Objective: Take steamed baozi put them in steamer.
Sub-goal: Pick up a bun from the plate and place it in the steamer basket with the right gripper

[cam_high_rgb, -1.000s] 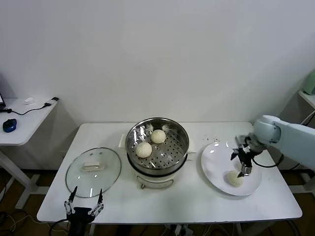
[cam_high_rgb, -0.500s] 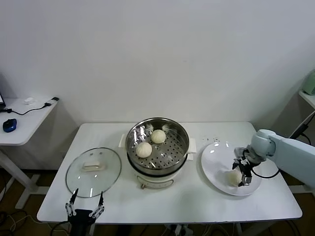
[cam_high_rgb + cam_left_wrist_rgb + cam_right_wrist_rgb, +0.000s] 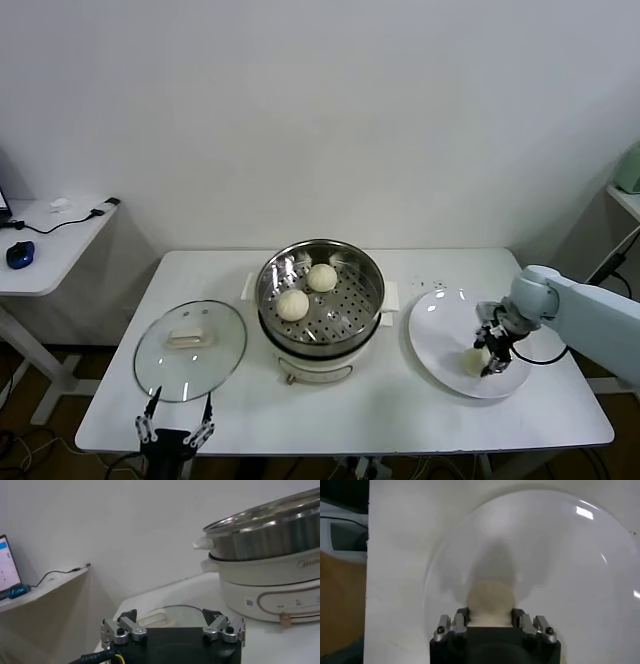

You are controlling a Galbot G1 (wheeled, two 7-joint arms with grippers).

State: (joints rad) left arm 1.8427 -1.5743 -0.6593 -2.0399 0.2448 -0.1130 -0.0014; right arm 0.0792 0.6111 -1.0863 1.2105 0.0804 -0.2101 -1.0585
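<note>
The right claw [image 3: 492, 352] is being closed on the soft, light baozi [image 3: 477, 361] at its sides, on the plate [image 3: 440, 330]; gentle pressure is advised. The left claw [image 3: 176, 428] is being held open at the near left table edge.

Even, bright indoor light, soft shadows, wrist views less crisp

The head view is evenly lit; the steamer [image 3: 320, 290] rim and glass lid [image 3: 190, 349] catch small glints. In the right wrist view a soft grey shadow lies on the plate [image 3: 580, 580] beyond the baozi [image 3: 490, 602], with bright glare spots on its rim.
</note>
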